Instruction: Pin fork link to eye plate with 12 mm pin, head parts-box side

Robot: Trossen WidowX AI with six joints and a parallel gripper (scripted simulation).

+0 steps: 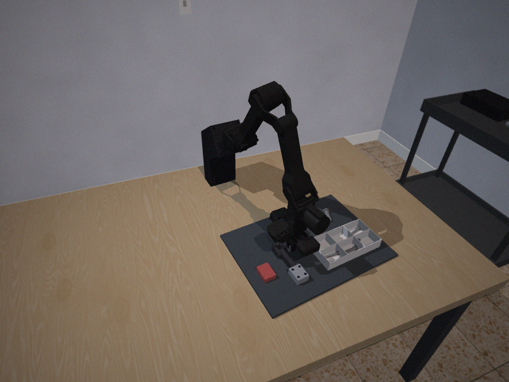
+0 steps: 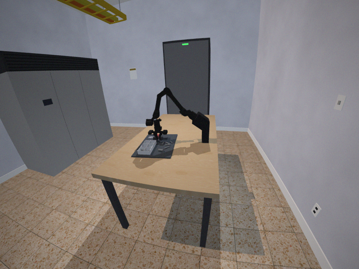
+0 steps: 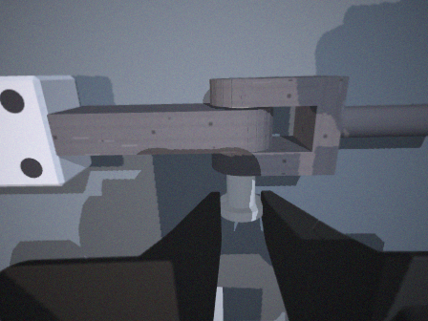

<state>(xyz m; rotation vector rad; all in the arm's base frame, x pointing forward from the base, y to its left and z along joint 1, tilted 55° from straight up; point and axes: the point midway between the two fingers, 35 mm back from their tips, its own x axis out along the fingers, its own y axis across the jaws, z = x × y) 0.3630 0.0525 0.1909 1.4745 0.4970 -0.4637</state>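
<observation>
Grey pin [image 3: 240, 201] clamped in end effector [image 3: 241, 210], entering fork link [image 3: 306, 124], eye plate [image 3: 158, 128]

- You have a matte black six-joint arm [image 1: 292, 156], no markings visible on it.
- Its boxy black rectangular base [image 1: 218, 154] is slab-sided.
- A rounded black cylindrical elbow housing [image 1: 269, 95] tops slim links.
- Two black wedge-shaped fingers taper to narrow tips.
</observation>
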